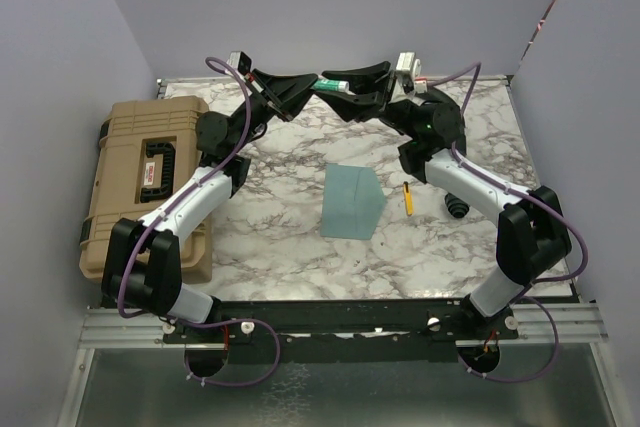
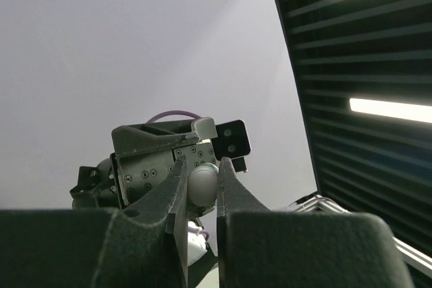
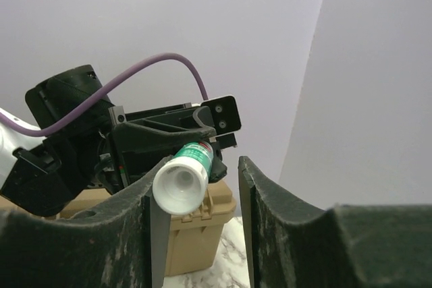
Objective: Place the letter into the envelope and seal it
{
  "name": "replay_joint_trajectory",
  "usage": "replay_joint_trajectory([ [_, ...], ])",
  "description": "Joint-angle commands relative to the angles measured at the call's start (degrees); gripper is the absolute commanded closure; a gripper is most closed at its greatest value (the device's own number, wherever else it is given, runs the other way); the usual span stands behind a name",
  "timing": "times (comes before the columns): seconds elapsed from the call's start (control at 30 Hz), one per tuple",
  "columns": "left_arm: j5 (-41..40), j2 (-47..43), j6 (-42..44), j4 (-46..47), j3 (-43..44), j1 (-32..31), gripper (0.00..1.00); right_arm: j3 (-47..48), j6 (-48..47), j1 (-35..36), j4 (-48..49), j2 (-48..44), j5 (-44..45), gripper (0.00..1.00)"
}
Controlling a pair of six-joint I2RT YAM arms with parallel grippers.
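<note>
The left jaws are pinched almost closed on a glue stick (image 3: 191, 166). In the left wrist view their fingers (image 2: 169, 197) press on either side of its rounded white end. The right jaws stand about half open around the stick's other white end. That end lies against one finger (image 3: 147, 224) with a clear gap to the other, so these jaws grip nothing. The two pairs meet tip to tip, raised well above the bench (image 1: 270, 237), toward its far edge and about midway between the far corners. The stick is roughly level between them.

The left arm (image 1: 190, 202) slants up from the near left corner and the right arm (image 1: 470, 177) from the near right corner. The middle of the bench lies open between them.

The envelope (image 1: 350, 202) lies flat near the middle, a little right of centre, well below and apart from both jaws. Bare marble surrounds it on every side. Its near and far edges run roughly parallel with the bench's near edge, and its right side juts to a blunt point. Whether the flap is folded shut cannot be told.

Just to its right, not touching it, lies a small yellow stick (image 1: 407, 198). Beyond that a black ribbed object (image 1: 455, 206) sits close under the right arm, toward the right edge. A tan tool case (image 1: 140, 182) sits along the left edge, and in the overhead view the left arm crosses in front of its right side.
</note>
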Motion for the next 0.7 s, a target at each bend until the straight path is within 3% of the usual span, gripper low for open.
replay_joint_trajectory([
  [0.0,-1.70,0.29,-0.56,2.20,-0.60,-0.55,1.00,2.03,-2.17,0.54,-1.91,-1.19,-1.79,0.58],
  [0.3,-1.27,0.54,0.50,0.71,-0.54,-0.55,1.00,2.83,-3.89,1.32,-5.09,-1.66,-3.12,0.51],
  [0.53,-1.41,0.62,0.84,0.42,-0.56,-0.60,1.00,3.33,-4.33,1.58,-6.30,-1.70,-3.04,0.68],
  [0.67,-1.50,0.69,0.98,-0.28,-1.10,-0.61,1.00,3.26,-4.84,1.60,-7.27,-2.13,-2.91,0.59],
])
